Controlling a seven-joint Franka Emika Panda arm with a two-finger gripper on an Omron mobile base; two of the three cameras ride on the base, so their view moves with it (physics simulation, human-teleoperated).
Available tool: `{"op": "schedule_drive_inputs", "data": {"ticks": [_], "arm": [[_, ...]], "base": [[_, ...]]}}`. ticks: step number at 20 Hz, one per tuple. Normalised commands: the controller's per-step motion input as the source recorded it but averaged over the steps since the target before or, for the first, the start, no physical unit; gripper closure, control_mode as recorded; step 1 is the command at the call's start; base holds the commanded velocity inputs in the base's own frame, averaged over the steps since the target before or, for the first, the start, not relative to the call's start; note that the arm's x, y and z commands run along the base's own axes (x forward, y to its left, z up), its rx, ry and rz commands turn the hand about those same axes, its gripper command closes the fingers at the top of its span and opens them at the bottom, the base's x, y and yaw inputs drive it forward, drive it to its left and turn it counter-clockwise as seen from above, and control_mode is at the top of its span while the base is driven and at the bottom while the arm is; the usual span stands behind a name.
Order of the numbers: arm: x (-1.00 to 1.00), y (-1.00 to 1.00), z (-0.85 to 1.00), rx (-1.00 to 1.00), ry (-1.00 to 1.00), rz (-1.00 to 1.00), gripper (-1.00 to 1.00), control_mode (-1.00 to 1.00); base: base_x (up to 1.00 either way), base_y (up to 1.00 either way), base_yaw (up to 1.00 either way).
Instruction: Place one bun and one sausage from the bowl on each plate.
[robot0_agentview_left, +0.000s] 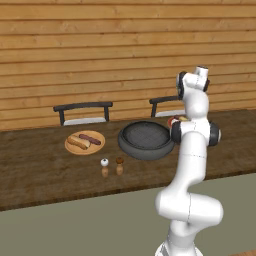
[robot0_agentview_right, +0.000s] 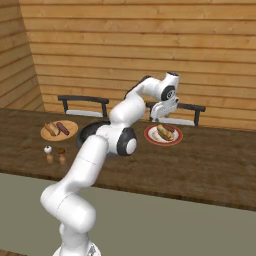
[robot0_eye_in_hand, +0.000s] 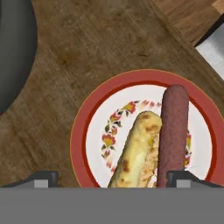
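Left base view: the wooden plate (robot0_agentview_left: 85, 143) is sitting on the surface (robot0_agentview_left: 40, 170) to the left, carrying one bun (robot0_agentview_left: 78, 142) and one sausage (robot0_agentview_left: 90, 139) side by side. The bowl (robot0_agentview_left: 146, 140) is lying right of it, and nothing is showing inside it. Two small shakers (robot0_agentview_left: 112, 167) are standing nearer the robot, between plate and bowl. The red plate (robot0_agentview_left: 174, 120) is peeking out just right of the bowl, mostly behind the arm.

Right base view: the gripper (robot0_agentview_right: 161, 113) is hanging just above the red plate (robot0_agentview_right: 163, 134), pointing down. Its jaws are too small here to judge. A bun (robot0_agentview_right: 162, 132) and a sausage (robot0_agentview_right: 170, 128) are lying on that plate, the sausage on the far side. The wooden plate (robot0_agentview_right: 59, 130) with its own pair is sitting well to the left, beyond the bowl (robot0_agentview_right: 90, 134).

Hand view: the gripper (robot0_eye_in_hand: 112, 177) is standing wide apart, holding nothing, with bun (robot0_eye_in_hand: 136, 151) and sausage (robot0_eye_in_hand: 173, 131) lying free between its tips on the red plate (robot0_eye_in_hand: 87, 131). Both are touching along their lengths, long axes running away from the gripper. The bowl rim (robot0_eye_in_hand: 15, 52) is showing at upper left.

Judging from this, each plate is holding its pair, so the coming move is probably a straight lift clear, away from the food directly below.
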Motion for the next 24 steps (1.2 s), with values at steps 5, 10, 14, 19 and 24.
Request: {"op": "schedule_drive_inputs", "data": {"ticks": [5,10,14,19,24], "arm": [[-1.00,0.39,0.06,-0.01,-0.01,0.00,-1.00,-1.00],[-1.00,0.35,0.00,0.00,0.00,-0.03,-1.00,-1.00],[-1.00,0.52,0.03,0.00,0.00,-0.07,-1.00,-1.00],[-1.00,0.61,0.09,0.00,-0.01,-0.14,-1.00,-1.00],[-1.00,0.30,0.12,0.00,0.00,-0.21,-1.00,-1.00]], "base": [[0.00,0.00,0.00],[0.00,0.00,0.00],[0.00,0.00,0.00],[0.00,0.00,0.00],[0.00,0.00,0.00]]}}
